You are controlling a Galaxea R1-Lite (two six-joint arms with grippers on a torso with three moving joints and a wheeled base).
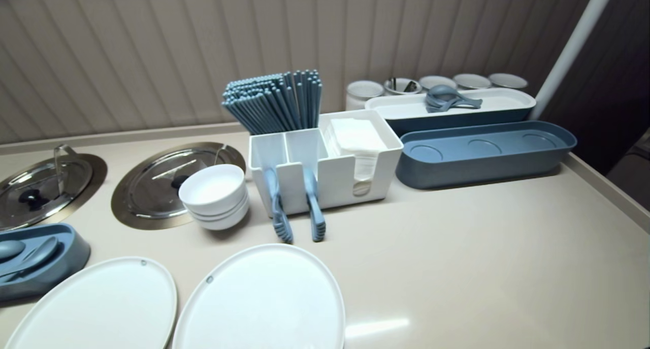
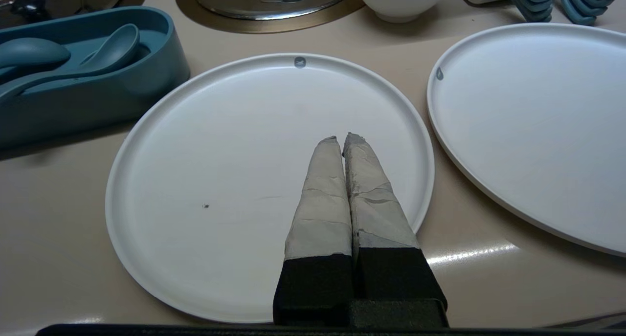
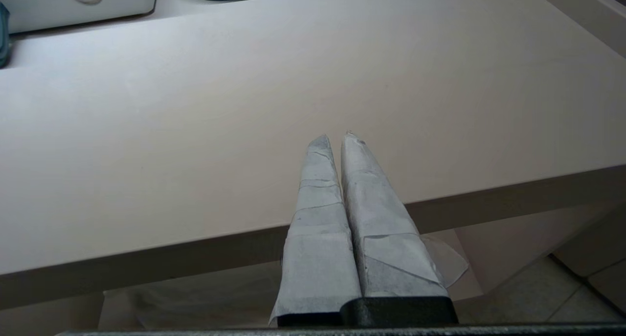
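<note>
Left hand (image 2: 342, 138): fingers pressed together, empty, above the round white flat plate (image 2: 210, 145), tips over its middle. Plate lies on beige bench (image 2: 49, 218), just beside blue spoon tray (image 2: 98, 99). Right hand (image 3: 335, 136): together, empty, over bench's front edge.

Readable text: none.
Left plate (image 1: 101, 308): small grey mark (image 1: 143, 262) on the rim at 1 o'clock, too small to read.
Right plate (image 1: 264, 303): similar rim mark (image 1: 208, 279) at 10 o'clock, unreadable.
</note>
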